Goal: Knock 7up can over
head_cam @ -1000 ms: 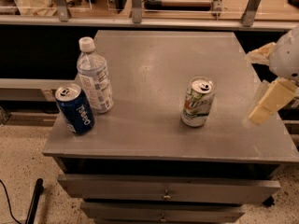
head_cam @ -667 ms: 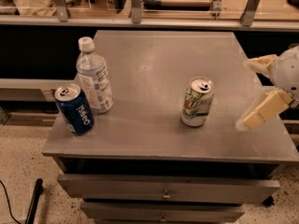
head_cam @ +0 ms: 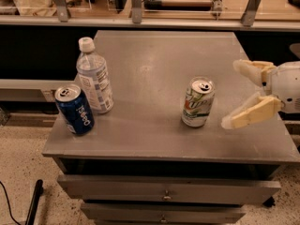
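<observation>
**Closing in on the 7up can, gripper spread and empty**

Steering from afar, I see the robot's cream-coloured two-finger gripper [head_cam: 232, 93] low over the flat grey metal cabinet top [head_cam: 154, 55]. Its two fingers [head_cam: 255, 114] are spread wide apart and hold nothing.

The small whitish-silver 7up can [head_cam: 198, 102], with green lettering and a silver pull-tab top, stands upright just ahead of the fingertips, facing the open gap. A sliver of bare cabinet top shows between the nearer fingertip and the can, so they are near but not touching.

Over the last second the gripper has travelled in from the cabinet's edge toward the can, and the space between them has shrunk a good deal. The can has not shifted or tilted. I judge that the approach is nearly finished but the knock itself is not yet done.

Well beyond the can, on its side away from the gripper, stand a dark blue Pepsi can [head_cam: 75, 109] and a taller clear plastic water bottle with a white cap [head_cam: 93, 78], close together. They sit well apart from the 7up can.

A continued push along the same line should tip the can. I would aim high on its body, since a low push may only slide it.
</observation>
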Motion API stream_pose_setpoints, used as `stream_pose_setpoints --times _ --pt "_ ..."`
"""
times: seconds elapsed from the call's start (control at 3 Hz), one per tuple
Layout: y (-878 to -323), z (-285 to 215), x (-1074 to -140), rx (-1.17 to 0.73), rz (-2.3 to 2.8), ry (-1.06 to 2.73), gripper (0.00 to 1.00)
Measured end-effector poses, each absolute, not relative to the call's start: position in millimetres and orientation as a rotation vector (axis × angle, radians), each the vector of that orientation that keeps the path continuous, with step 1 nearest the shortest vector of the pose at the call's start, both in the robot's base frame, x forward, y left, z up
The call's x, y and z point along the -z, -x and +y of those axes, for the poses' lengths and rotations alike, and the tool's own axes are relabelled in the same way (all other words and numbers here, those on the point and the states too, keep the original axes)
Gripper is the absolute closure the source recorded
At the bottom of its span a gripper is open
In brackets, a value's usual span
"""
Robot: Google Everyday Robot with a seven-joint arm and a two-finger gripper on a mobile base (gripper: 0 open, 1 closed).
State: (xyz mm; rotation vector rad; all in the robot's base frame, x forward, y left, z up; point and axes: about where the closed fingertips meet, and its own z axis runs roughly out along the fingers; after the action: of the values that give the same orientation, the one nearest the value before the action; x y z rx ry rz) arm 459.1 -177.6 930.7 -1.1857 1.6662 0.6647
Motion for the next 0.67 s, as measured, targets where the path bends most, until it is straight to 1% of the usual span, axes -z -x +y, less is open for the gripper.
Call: stream_pose_setpoints --times 0.33,0.67 --pt "-459.4 -144.6 -951.7 -0.769 1.523 1.105 0.00" --pt "-458.5 -134.8 -960.4 -0.793 1.491 1.097 0.00"
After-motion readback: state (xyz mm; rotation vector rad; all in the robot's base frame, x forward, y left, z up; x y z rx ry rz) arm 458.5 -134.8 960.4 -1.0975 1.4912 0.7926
